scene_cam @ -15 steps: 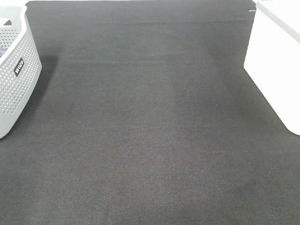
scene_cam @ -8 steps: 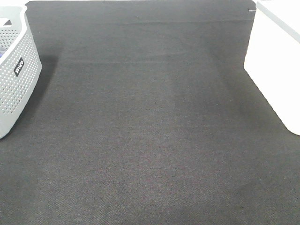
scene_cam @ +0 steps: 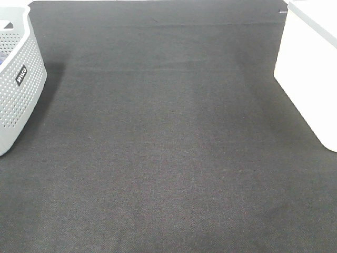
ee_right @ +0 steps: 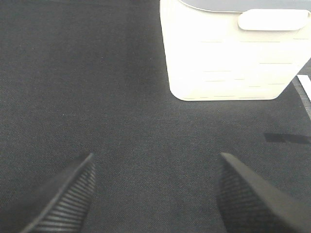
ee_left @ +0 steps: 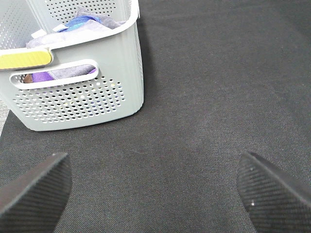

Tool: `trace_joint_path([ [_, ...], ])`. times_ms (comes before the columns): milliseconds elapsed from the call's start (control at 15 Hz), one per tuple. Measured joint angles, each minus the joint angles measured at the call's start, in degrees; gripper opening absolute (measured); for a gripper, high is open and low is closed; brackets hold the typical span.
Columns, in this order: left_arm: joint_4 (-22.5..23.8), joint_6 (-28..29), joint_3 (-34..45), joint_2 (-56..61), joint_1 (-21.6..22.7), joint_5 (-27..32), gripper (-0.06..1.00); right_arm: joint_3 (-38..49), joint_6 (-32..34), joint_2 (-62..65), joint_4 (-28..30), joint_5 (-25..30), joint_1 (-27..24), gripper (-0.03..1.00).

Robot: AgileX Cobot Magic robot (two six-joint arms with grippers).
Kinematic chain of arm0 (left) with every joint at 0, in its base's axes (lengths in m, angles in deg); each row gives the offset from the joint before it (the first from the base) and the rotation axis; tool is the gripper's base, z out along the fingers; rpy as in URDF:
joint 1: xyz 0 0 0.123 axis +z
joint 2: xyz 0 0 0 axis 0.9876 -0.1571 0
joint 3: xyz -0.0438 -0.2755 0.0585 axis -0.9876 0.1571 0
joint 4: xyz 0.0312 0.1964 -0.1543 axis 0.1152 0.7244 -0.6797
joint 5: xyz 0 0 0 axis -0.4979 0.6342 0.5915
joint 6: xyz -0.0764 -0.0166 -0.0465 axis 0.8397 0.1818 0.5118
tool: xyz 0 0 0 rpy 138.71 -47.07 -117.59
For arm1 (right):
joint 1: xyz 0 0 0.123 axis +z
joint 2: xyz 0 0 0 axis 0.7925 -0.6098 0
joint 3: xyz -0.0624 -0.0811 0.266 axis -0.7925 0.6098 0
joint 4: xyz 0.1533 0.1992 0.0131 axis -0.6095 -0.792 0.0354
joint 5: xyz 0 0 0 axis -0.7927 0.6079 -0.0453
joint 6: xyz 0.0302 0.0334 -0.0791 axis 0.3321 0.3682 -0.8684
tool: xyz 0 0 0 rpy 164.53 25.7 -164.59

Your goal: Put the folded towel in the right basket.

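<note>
From the high camera a dark mat (scene_cam: 168,147) fills the table, with a grey perforated basket (scene_cam: 18,79) at nine o'clock and a white basket (scene_cam: 310,68) at two o'clock. The left gripper (ee_left: 153,187) hangs with jaws wide apart and empty, facing the grey basket holding purple and blue cloths (ee_left: 80,24). The right gripper (ee_right: 155,194) is likewise spread and empty near the white basket; no single folded towel can be made out.

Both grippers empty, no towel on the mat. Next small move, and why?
Probably move the left gripper toward the grey basket and over its rim: the only cloth in view is the pile inside it. Both the left gripper and the right gripper are open and hold nothing, and the white basket shows no towel from outside.
</note>
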Motion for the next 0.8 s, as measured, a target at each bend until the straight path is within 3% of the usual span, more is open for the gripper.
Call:
trace_joint_path([
  [800,0.0,0.0,0.0,0.0,0.0,0.0,0.87,0.0,0.0,0.0,0.0,0.0,0.0,0.66],
])
